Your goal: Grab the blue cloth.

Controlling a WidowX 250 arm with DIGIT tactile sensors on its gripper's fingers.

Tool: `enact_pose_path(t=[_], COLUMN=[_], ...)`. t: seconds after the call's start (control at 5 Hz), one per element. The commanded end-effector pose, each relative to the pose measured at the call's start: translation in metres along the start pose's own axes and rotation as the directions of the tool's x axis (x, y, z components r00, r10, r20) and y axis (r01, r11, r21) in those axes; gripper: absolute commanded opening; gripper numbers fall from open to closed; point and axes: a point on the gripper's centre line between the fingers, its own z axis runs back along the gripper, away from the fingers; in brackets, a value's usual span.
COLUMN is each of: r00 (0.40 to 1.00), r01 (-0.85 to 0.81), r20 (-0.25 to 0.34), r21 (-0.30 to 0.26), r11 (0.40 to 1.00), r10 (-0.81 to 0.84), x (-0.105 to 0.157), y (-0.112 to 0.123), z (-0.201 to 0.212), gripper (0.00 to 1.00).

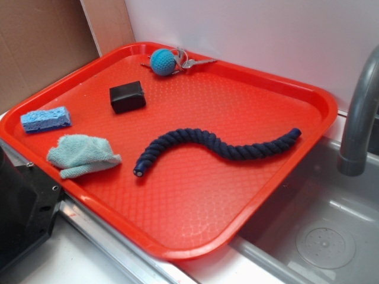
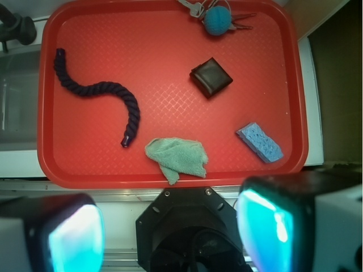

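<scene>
The blue cloth (image 1: 83, 155) is a pale aqua, lumpy terry cloth lying at the near left edge of the red tray (image 1: 323, 100). In the wrist view the cloth (image 2: 177, 157) lies at the tray's (image 2: 170, 68) bottom edge, one corner hanging onto the rim. My gripper (image 2: 173, 232) is high above, back over the robot base and short of the tray. It is open and empty, with its two fingers (image 2: 74, 238) wide apart at the bottom corners of the wrist view. The gripper does not show in the exterior view.
On the tray lie a brighter blue sponge (image 1: 46, 119) (image 2: 259, 142), a black block (image 1: 127, 97) (image 2: 210, 77), a navy twisted rope (image 1: 213, 145) (image 2: 96, 90) and a teal ball with keys (image 1: 163, 61) (image 2: 217, 20). A grey faucet (image 1: 361, 112) and sink (image 1: 320, 236) are right. The black robot base (image 1: 23, 207) is left.
</scene>
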Motion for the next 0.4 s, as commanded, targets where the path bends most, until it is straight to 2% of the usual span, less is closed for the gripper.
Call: enact_pose_path(t=[0.0,0.2], r00=[1.0,0.999], r01=[0.0,0.031], r20=[0.0,-0.019], r21=[0.0,0.12], r11=[1.0,0.992], r10=[0.0,-0.029], x=[0.0,0.025], y=[0.0,0.019], z=[0.0,-0.052], gripper=[1.0,1.0])
